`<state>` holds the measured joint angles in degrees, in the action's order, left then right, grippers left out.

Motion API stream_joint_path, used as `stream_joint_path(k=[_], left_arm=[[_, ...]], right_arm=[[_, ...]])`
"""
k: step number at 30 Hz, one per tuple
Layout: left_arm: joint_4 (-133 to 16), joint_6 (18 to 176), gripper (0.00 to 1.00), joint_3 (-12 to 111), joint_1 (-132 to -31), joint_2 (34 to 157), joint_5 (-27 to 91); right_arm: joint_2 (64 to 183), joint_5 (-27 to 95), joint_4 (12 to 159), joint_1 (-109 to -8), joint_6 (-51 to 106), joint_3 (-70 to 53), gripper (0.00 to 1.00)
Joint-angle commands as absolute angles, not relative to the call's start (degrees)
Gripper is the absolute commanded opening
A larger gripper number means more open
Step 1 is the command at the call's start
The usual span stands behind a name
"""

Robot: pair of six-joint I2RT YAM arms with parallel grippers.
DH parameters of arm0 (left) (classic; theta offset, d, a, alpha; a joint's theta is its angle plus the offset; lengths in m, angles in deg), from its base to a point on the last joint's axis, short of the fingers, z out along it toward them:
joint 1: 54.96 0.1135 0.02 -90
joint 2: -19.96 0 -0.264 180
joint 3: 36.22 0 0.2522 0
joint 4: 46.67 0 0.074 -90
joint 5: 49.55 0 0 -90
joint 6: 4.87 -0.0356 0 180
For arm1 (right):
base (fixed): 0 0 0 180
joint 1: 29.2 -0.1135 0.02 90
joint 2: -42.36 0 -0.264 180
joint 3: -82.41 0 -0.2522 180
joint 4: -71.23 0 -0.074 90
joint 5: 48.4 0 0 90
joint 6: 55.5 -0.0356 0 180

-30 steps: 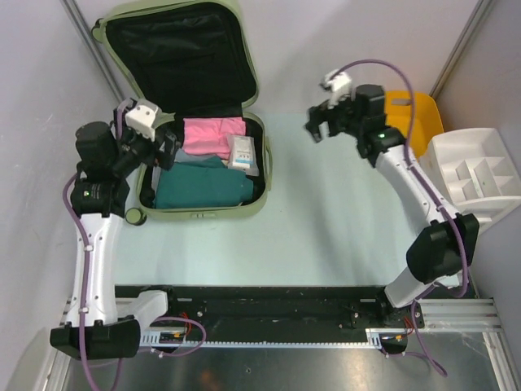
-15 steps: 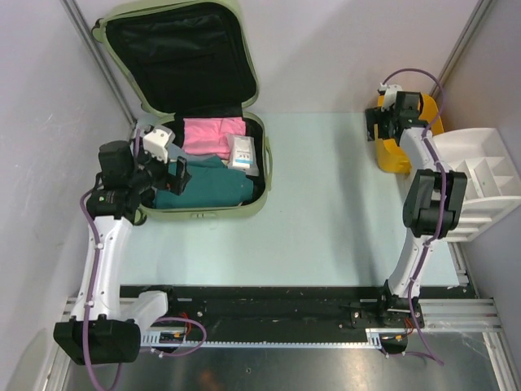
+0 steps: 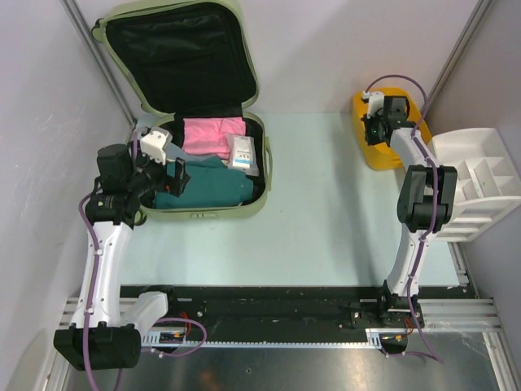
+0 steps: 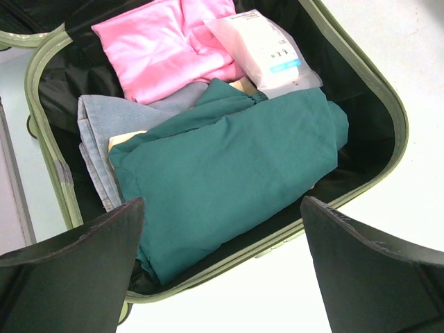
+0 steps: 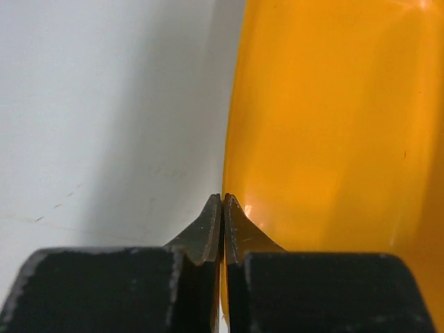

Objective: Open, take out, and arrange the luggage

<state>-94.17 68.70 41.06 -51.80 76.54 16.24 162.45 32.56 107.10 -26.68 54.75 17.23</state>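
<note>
The luggage [image 3: 205, 213], a pale sage-green hard-shell suitcase, lies open at the back left with its black-lined lid [image 3: 179, 57] propped up. Inside it lie a folded teal garment [image 4: 229, 159], a pink cloth [image 4: 166, 48], a grey-blue cloth [image 4: 97, 132] and a white packet [image 4: 263, 48]. My left gripper [image 4: 222, 208] hovers open over the suitcase's near left part, above the teal garment [image 3: 203, 187], holding nothing. My right gripper [image 5: 223, 198] is at the back right, shut on the left rim of the yellow tub [image 5: 333, 104].
The yellow tub [image 3: 395, 151] sits at the back right beside a white divided organizer tray [image 3: 480, 175] at the right edge. Grey walls close in the left, back and right. The black base rail runs along the near edge.
My right arm swung from mid-table to the yellow tub, shut on its rim, and the tub shifted left. My left gripper dropped nearer over the suitcase's near left corner.
</note>
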Motion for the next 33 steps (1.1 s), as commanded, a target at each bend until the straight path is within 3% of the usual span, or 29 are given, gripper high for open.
stream_joint_path(k=[1,10,21,28,31,32,33], left_arm=[[-93.48,72.29,1.0,41.61,-52.06,75.95,16.46],[-95.41,72.91,1.0,41.78,-51.97,76.12,15.84],[-99.63,70.28,1.0,43.28,-51.97,76.39,15.84],[-102.35,67.9,1.0,43.37,-51.97,76.74,17.24],[-103.05,67.37,1.0,43.37,-51.97,76.83,18.3],[-103.32,67.29,1.0,43.37,-52.06,76.83,18.3],[-103.67,66.59,1.0,43.45,-52.06,77.0,17.78]], right_arm=[[155.66,21.22,109.16,-33.05,60.15,14.71,0.0],[139.42,10.76,115.21,-39.75,78.86,-2.94,0.0],[127.09,-0.76,138.67,-34.14,119.54,-14.12,0.0],[126.3,-1.82,139.22,-31.66,128.36,-16.94,0.0],[126.21,-1.99,138.69,-31.66,128.11,-16.94,0.27],[125.95,-1.99,138.6,-31.49,127.85,-16.94,0.53],[125.51,-2.17,138.6,-31.31,127.41,-16.94,0.64]])
